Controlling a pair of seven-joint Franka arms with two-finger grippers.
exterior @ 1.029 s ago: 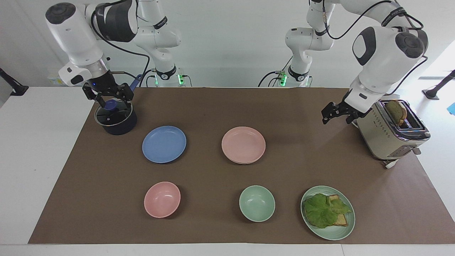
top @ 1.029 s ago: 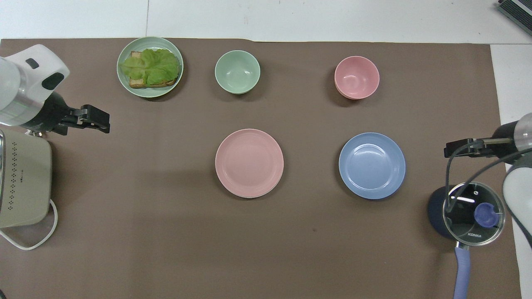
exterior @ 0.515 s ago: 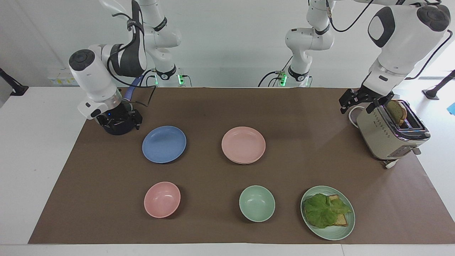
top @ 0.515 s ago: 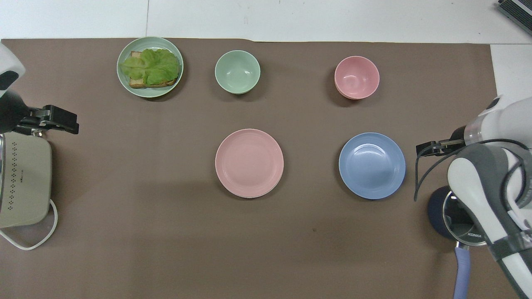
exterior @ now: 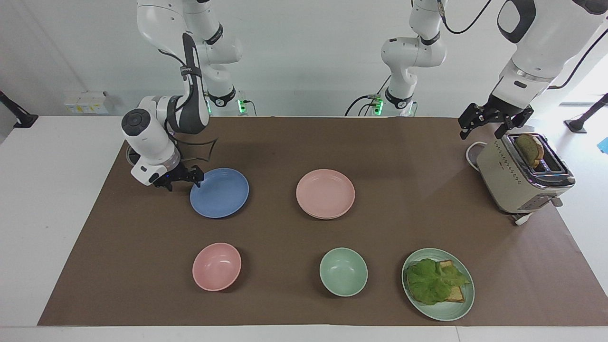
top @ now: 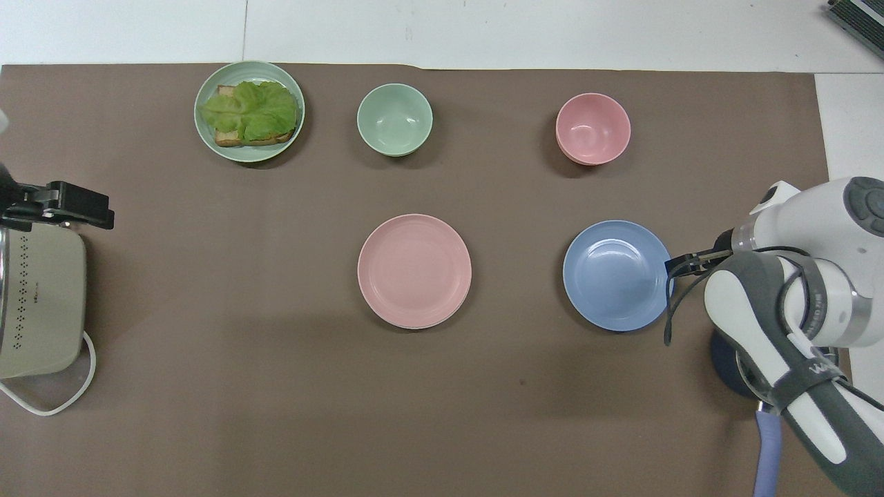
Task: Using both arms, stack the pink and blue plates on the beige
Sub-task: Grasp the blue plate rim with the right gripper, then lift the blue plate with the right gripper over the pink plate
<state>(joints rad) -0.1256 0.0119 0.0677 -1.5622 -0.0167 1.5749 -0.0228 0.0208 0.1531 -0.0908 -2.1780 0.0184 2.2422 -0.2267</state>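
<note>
We see the right gripper (exterior: 195, 182) down low at the rim of the blue plate (exterior: 219, 192), on the side toward the right arm's end of the table; its jaws stand apart and we can't tell whether they touch the rim, nothing grasped. The pink plate (exterior: 325, 193) sits mid-table beside the blue one, well apart from it, and we make out a second rim just under it, colour unclear. The left gripper (exterior: 494, 124) hangs in the air over the toaster (exterior: 517, 180), jaws spread, holding nothing. A bread slice (exterior: 529, 148) sticks up from the toaster slot. Farther from the robots we note a pink bowl (exterior: 216, 266), a green bowl (exterior: 343, 271) and a green plate (exterior: 463, 304) with lettuce (exterior: 432, 280) on toast. A dark pot (top: 725, 359) sits mostly hidden under the right arm
</note>
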